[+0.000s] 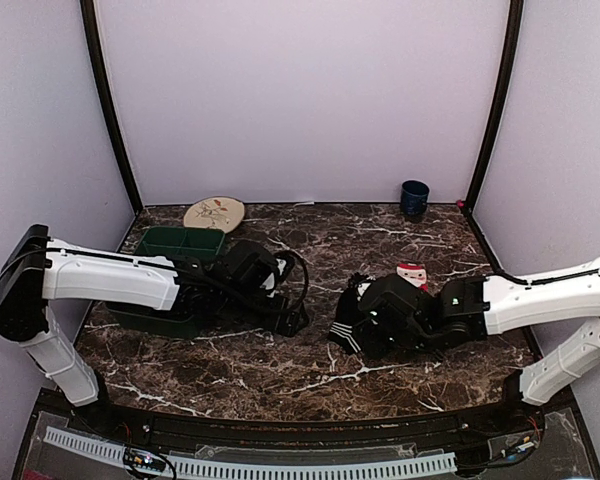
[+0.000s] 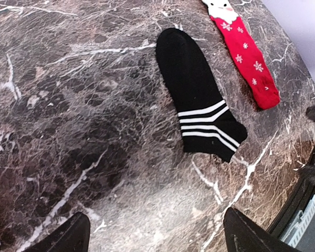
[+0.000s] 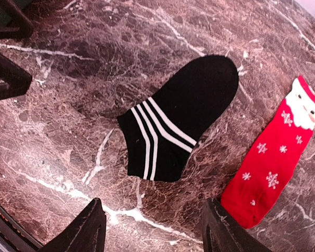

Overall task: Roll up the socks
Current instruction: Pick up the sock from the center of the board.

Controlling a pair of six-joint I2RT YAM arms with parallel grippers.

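The black sock [image 3: 178,118] with a white-striped cuff lies flat on the marble table [image 3: 68,105]. It also shows in the left wrist view [image 2: 199,100] and, mostly hidden by the right arm, in the top view [image 1: 346,328]. The red sock [image 3: 273,163] with white snowflakes lies beside it, apart, and shows in the left wrist view [image 2: 245,58] and the top view [image 1: 412,272]. My right gripper [image 3: 155,228] is open and empty, well above the table near the black sock's cuff. My left gripper [image 2: 155,233] is open and empty, left of the socks [image 1: 285,318].
A green divided tray [image 1: 180,243] sits at the back left under my left arm. A round plate [image 1: 214,212] lies behind it. A dark blue cup [image 1: 414,198] stands at the back right. Walls close in the table on three sides.
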